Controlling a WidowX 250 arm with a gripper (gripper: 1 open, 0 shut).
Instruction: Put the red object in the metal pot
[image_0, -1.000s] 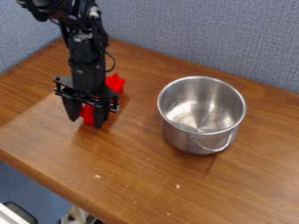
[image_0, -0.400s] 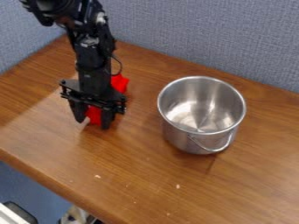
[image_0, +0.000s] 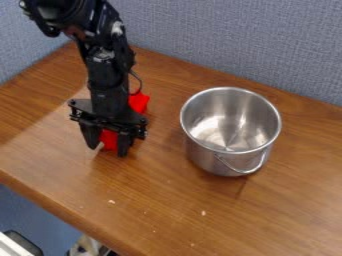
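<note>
Compared with a second ago, the gripper (image_0: 112, 143) has shifted a little across the table toward the pot side, and the red object (image_0: 135, 102) has come along with it, so the two move as one; I judge that the object is already taken and the carry to the pot is only beginning. The jaws are closed on the red object, of which red parts show behind the arm and low between the black fingers, and the gripper points straight down, very low over the wood. It looks hardly lifted, though I cannot tell whether the bar is clear of the surface. The metal pot (image_0: 231, 128) stands at about 3 o'clock from the gripper, apart from it, open and empty, with bare wood between them. Its rolled rim is higher than the gripper tips, so in my judgement the arm must rise before going across, or the bar will strike the wall. The wooden table (image_0: 54, 110) has free surface toward 9 o'clock, and its front edge runs at about 6 o'clock, not far below the gripper; nothing else lies on it
</note>
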